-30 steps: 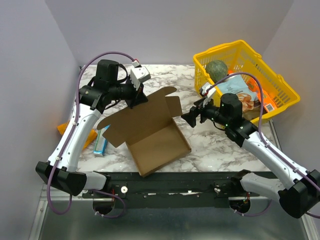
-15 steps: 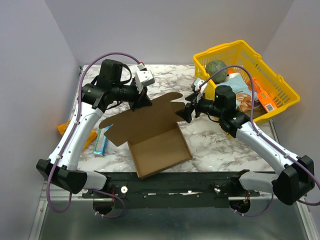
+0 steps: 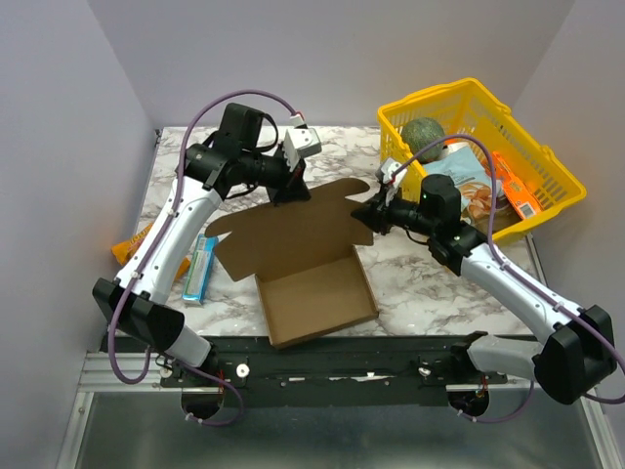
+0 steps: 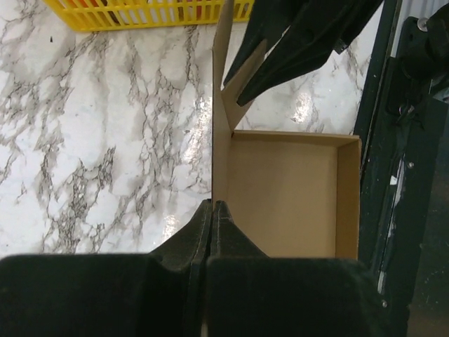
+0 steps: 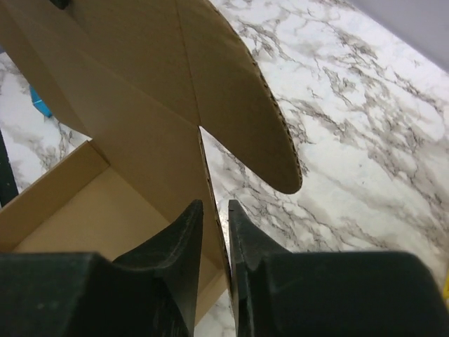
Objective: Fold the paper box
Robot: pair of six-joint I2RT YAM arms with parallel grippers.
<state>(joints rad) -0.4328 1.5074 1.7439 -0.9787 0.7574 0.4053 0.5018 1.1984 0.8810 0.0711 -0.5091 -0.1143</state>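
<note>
The paper box (image 3: 317,298) is a brown cardboard tray on the marble, with its lid (image 3: 293,225) standing up behind it. At the lid's back edge, my left gripper (image 3: 291,193) is shut on the card. In the left wrist view its fingertips (image 4: 212,205) press together on the lid, which is seen edge-on, with the tray (image 4: 287,196) beyond. My right gripper (image 3: 363,215) is at the lid's right edge. In the right wrist view it (image 5: 215,205) stands narrow with the flap's edge (image 5: 140,105) running between the fingers.
A yellow basket (image 3: 547,166) at the back right holds a green round thing (image 3: 424,133) and packets. A blue-green carton (image 3: 200,269) and an orange item (image 3: 122,249) lie at the left. The black rail (image 3: 342,366) runs along the near edge.
My left arm has carried the lid a little to the right. My right gripper has moved in to the lid's right edge and gone from wide open to narrow around it.
</note>
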